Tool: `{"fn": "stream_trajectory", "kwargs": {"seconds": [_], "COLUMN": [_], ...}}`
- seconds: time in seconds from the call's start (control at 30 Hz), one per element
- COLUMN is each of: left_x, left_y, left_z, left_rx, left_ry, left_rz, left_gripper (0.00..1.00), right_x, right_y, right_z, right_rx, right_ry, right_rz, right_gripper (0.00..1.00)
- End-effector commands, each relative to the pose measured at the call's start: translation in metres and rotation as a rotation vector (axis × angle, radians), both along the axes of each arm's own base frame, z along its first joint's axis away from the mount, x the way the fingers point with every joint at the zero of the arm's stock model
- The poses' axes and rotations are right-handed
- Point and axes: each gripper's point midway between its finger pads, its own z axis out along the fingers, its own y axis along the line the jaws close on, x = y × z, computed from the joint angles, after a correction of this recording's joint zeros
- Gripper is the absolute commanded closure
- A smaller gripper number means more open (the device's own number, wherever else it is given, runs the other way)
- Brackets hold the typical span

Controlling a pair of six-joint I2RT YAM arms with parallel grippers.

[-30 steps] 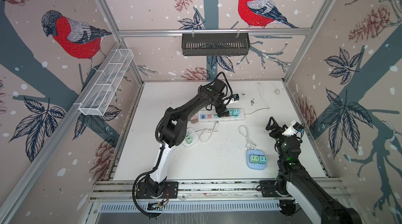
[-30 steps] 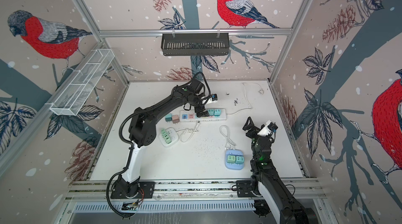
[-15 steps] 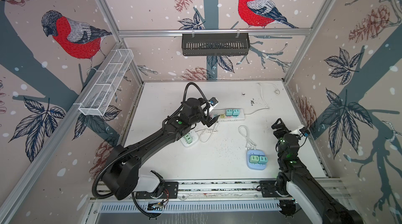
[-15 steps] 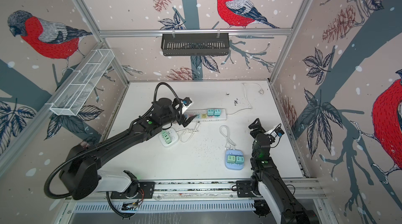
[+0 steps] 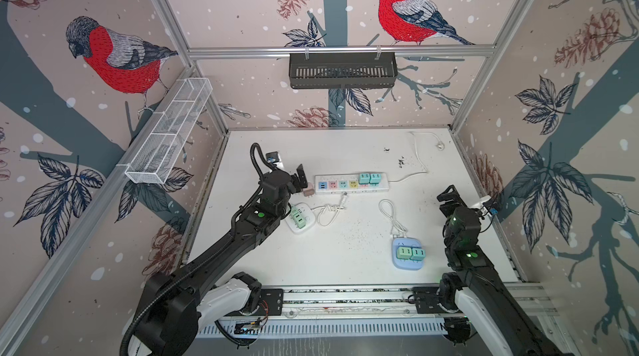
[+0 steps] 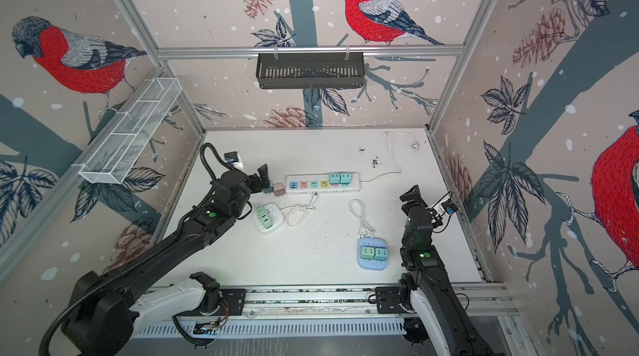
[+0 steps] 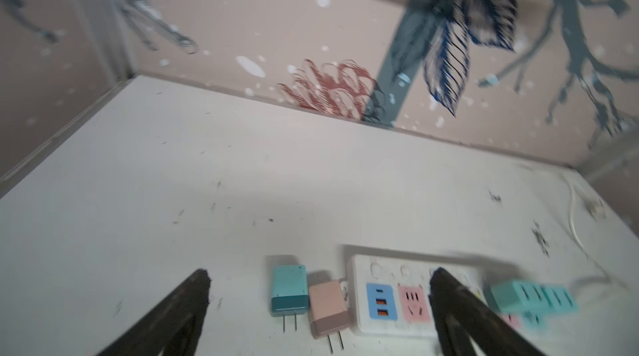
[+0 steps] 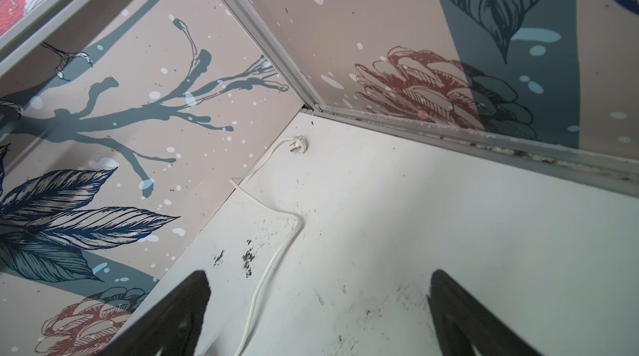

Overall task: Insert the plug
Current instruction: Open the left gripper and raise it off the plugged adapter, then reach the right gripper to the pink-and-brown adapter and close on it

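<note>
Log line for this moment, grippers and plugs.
left gripper: open, near loose teal plug and pink plug beside power strip | right gripper: open, empty | neither inserted

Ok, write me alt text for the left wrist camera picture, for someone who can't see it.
The open left gripper hangs over a white table, its two dark fingers framing a teal plug and a pink plug that lie loose, prongs toward the camera, beside the end of a white power strip.

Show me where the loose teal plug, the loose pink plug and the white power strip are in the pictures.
teal plug [image 7: 289, 285], left wrist view, on its top face.
pink plug [image 7: 327, 306], left wrist view, middle of its body.
white power strip [image 7: 359, 302], left wrist view, on its bare white end.
</note>
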Motion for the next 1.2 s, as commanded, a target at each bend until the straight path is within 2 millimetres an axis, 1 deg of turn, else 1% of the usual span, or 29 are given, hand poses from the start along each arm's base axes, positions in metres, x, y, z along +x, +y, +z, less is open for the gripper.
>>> {"fn": "stream_trajectory", "kwargs": {"seconds": [0.0, 0.03, 0.07, 0.1, 0.13, 0.23, 0.27, 0.37, 0.4, 0.47, 0.53, 0.63, 0.67, 0.73, 0.8, 0.87, 0.93, 1.07, 1.13, 1.17], "left_x": [-0.028, -0.034, -0.038, -0.040, -0.042, -0.049, -0.049, -0.044, -0.042, -0.039, -0.032, -0.028, -0.027, -0.026, -0.026, -0.029, -0.032, -0.039, -0.041, -0.042], "left_y": [0.065, 0.075, 0.079, 0.082, 0.080, 0.081, 0.079, 0.067, 0.063, 0.064, 0.060, 0.063, 0.065, 0.065, 0.065, 0.066, 0.070, 0.075, 0.080, 0.084], "left_z": [-0.007, -0.014, -0.019, -0.028, -0.037, -0.064, -0.067, -0.069, -0.069, -0.074, -0.079, -0.084, -0.084, -0.086, -0.086, -0.085, -0.083, -0.080, -0.081, -0.082], "left_rx": [-0.043, -0.014, 0.008, 0.073, 0.108, 0.148, 0.160, 0.163, 0.161, 0.150, 0.164, 0.182, 0.184, 0.182, 0.179, 0.170, 0.157, 0.114, 0.090, 0.080], "left_ry": [-0.016, -0.030, -0.048, -0.045, -0.030, 0.015, 0.010, -0.020, -0.025, -0.030, 0.000, 0.053, 0.059, 0.066, 0.064, 0.051, 0.035, -0.011, -0.018, -0.011], "left_rz": [0.368, 0.404, 0.412, 0.396, 0.364, 0.329, 0.308, 0.218, 0.202, 0.219, 0.209, 0.261, 0.276, 0.282, 0.282, 0.287, 0.299, 0.292, 0.297, 0.311], "left_gripper": [0.03, 0.02, 0.02, 0.02, 0.02, 0.02, 0.02, 0.02, 0.03, 0.03, 0.03, 0.03, 0.03, 0.03, 0.03, 0.03, 0.03, 0.03, 0.03, 0.03], "right_x": [0.000, 0.000, 0.001, 0.001, 0.001, 0.002, 0.003, 0.009, 0.012, 0.018, 0.024, 0.031, 0.033, 0.041, 0.049, 0.054, 0.057, 0.056, 0.059, 0.062], "right_y": [0.008, 0.013, 0.021, 0.031, 0.039, 0.053, 0.060, 0.095, 0.109, 0.140, 0.176, 0.237, 0.255, 0.293, 0.325, 0.351, 0.375, 0.423, 0.441, 0.450], "right_z": [0.007, 0.007, 0.011, 0.017, 0.021, 0.034, 0.041, 0.067, 0.074, 0.081, 0.082, 0.078, 0.074, 0.068, 0.056, 0.040, 0.026, -0.001, -0.011, -0.020], "right_rx": [-0.064, -0.069, -0.085, -0.114, -0.140, -0.151, -0.146, -0.117, -0.115, -0.133, -0.183, -0.271, -0.294, -0.328, -0.361, -0.390, -0.403, -0.433, -0.435, -0.435], "right_ry": [-0.045, -0.056, -0.079, -0.113, -0.145, -0.187, -0.201, -0.259, -0.263, -0.236, -0.180, -0.088, -0.049, 0.028, 0.116, 0.188, 0.248, 0.337, 0.377, 0.406], "right_rz": [0.067, 0.103, 0.153, 0.215, 0.264, 0.334, 0.375, 0.526, 0.575, 0.649, 0.704, 0.812, 0.853, 0.943, 1.002, 1.039, 1.086, 1.184, 1.212, 1.229], "right_gripper": [0.00, 0.00, 0.00, 0.01, 0.00, 0.00, 0.00, 0.05, 0.07, 0.13, 0.17, 0.22, 0.24, 0.31, 0.39, 0.41, 0.41, 0.41, 0.44, 0.47]}}
